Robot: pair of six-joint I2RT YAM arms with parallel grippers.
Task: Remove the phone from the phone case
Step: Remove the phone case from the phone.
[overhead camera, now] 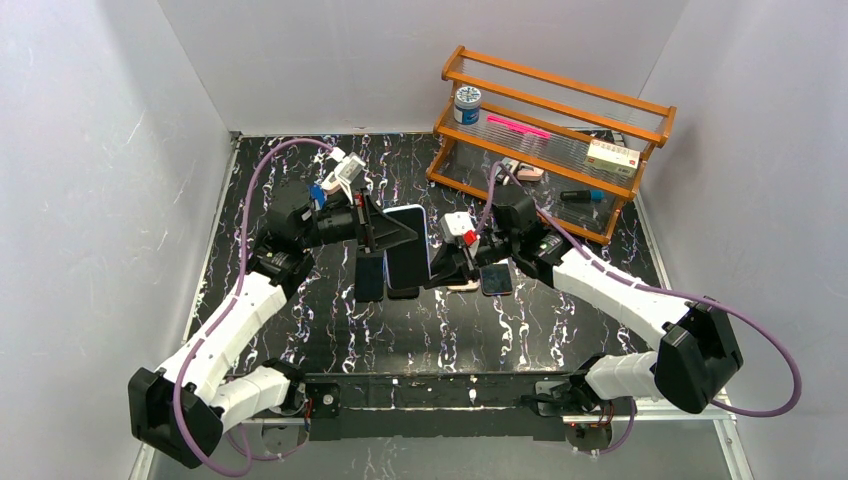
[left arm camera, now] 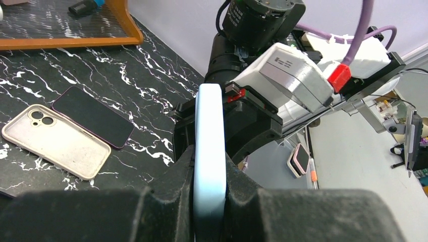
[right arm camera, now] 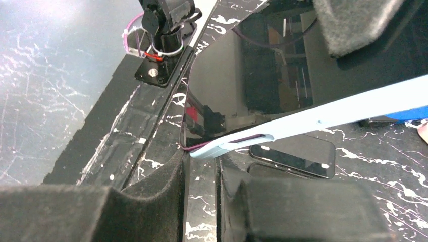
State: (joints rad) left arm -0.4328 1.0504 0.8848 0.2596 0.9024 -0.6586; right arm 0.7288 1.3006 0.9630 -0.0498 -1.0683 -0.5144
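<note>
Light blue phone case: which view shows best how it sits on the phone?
Right wrist view: the light blue phone case runs across the frame, rim against the dark screen of the phone. Left wrist shows only its narrow edge, clamped in the left gripper. Top view shows just a thin rim.

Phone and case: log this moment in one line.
left hand: grips case | phone: corner partly out | right hand: at corner

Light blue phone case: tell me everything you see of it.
The light blue case is smooth and looks rubbery, with rounded corners and a slot cut in one side. It is held up between the two arms, with the dark phone still inside. The left end effector is shut on one edge. The right end effector sits at a corner, its grip unclear.
</note>
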